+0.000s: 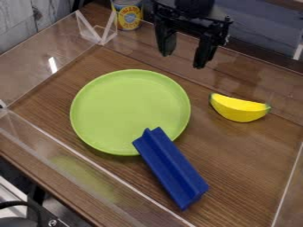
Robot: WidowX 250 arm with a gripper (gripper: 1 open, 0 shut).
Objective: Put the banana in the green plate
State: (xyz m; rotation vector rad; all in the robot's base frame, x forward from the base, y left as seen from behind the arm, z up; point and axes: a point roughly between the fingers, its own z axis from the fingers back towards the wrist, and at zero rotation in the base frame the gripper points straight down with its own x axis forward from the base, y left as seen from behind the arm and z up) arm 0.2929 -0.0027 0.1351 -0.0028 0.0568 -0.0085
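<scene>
The banana (pixel 239 107) is a short curved yellow toy with a greenish tip, lying on the wooden table to the right of the green plate (pixel 128 110). The plate is large, round and lime green, and its flat middle holds nothing. My gripper (pixel 186 50) hangs above the table behind both, up and to the left of the banana. Its dark fingers (pixel 204 53) point down, spread apart, with nothing between them.
A blue rectangular block (pixel 169 166) lies at the plate's near right rim, partly overlapping it. A yellow-labelled can (pixel 128 14) stands at the back. Clear plastic walls (pixel 48 142) fence the table on the left, front and right.
</scene>
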